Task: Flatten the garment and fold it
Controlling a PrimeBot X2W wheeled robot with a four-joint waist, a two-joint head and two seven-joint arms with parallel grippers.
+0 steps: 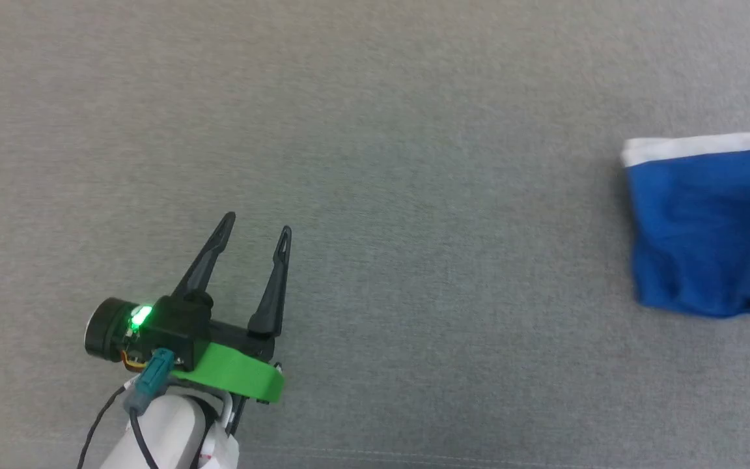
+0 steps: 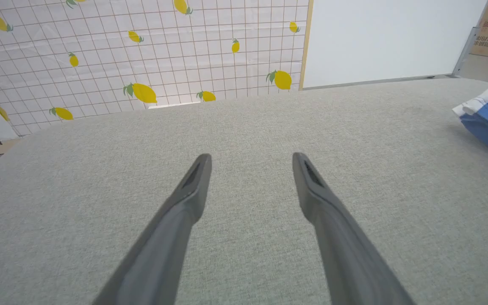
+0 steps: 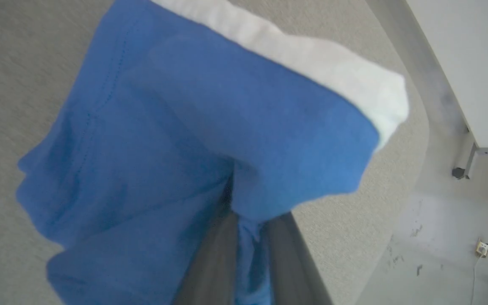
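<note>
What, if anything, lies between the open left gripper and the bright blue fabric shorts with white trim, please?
Nothing visible: bare grey surface lies between the left gripper and the bright blue fabric shorts, which the right gripper pinches.

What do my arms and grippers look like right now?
Left gripper: two long, tapered dark fingers on a black body with a lit green lamp, bright green bracket, teal cable plug, pale forearm. Right gripper: dark grey fingers.
</note>
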